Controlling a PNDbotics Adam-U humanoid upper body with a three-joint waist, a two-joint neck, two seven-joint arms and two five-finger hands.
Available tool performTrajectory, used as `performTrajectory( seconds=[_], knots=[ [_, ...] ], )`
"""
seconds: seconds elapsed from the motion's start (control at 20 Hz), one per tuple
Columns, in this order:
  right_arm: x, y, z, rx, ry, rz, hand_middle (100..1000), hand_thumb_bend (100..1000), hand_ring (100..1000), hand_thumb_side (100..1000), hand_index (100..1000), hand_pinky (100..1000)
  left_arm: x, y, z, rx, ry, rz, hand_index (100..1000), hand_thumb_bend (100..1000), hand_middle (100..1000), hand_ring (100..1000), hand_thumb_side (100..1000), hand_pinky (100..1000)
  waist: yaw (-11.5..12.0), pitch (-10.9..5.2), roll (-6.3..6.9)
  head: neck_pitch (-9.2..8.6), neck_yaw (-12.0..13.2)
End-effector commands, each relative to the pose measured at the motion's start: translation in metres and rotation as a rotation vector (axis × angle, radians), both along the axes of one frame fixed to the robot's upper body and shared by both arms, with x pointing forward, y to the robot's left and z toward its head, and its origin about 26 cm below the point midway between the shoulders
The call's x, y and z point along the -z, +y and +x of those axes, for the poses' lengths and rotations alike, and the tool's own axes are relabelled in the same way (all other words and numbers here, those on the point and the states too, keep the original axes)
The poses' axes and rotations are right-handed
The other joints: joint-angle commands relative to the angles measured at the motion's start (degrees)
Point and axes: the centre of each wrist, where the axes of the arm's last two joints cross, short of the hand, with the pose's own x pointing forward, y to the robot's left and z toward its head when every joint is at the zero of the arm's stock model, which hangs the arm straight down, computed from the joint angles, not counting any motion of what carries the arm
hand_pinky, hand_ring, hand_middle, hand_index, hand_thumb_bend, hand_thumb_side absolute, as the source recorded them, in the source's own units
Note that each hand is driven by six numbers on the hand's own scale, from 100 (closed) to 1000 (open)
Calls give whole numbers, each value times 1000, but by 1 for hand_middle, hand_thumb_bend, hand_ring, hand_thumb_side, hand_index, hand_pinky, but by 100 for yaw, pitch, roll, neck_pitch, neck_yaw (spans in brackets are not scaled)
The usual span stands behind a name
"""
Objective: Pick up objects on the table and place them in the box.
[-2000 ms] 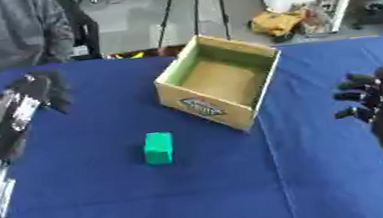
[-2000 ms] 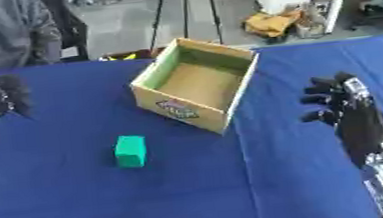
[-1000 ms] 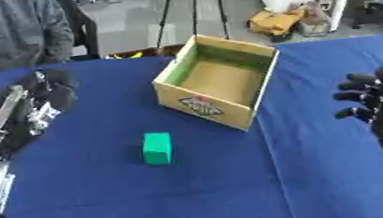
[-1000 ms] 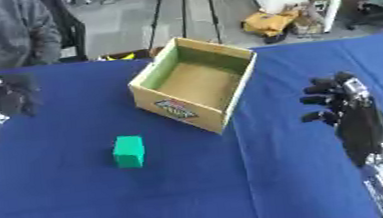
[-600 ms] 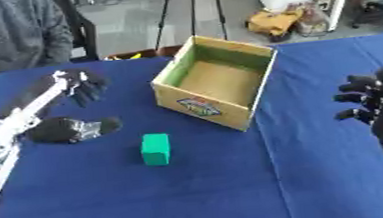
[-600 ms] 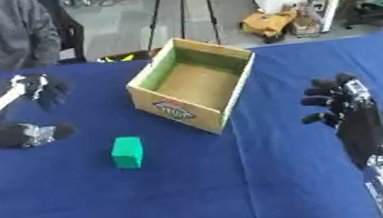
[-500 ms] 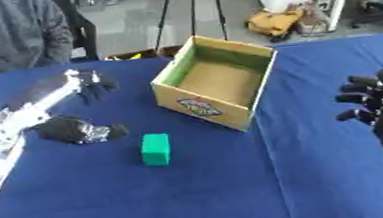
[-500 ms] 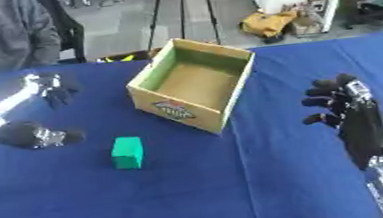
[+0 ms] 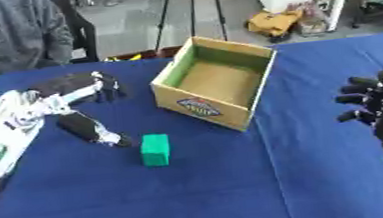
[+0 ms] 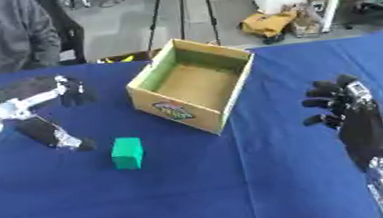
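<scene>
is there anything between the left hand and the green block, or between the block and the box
Nothing visible. The left hand is open just to the left of the green block, with only bare blue table between them. The open-topped cardboard box sits up and to the block's right, again with nothing in between.

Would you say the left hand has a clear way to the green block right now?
Probably yes: the left hand is open just left of the green block, with only bare cloth between them.
</scene>
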Motion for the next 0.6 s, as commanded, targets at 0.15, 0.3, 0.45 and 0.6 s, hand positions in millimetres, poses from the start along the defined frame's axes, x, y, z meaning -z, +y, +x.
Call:
performTrajectory(
  seconds=[0.15,0.3,0.45,0.6],
  knots=[
    [-9,0,3,-7,-27,-12,681,100,726,944,800,532,5,-10,16,22,-22,56,810,745,721,703,549,650,-33,-73,-23,-29,18],
    [-9,0,3,-8,-27,-11,681,100,726,944,800,532,13,-15,23,24,-31,74,810,738,729,713,541,658,-51,-71,-33,-34,25],
    [-8,1,3,-10,-26,-9,681,100,726,944,800,532,23,-19,27,30,-23,88,810,734,735,724,525,665,-66,-71,-30,-38,33],
    [-8,1,3,-12,-26,-8,681,100,726,945,800,532,30,-20,30,35,-17,95,808,709,735,724,505,666,-78,-70,-29,-45,44]
  ],
)
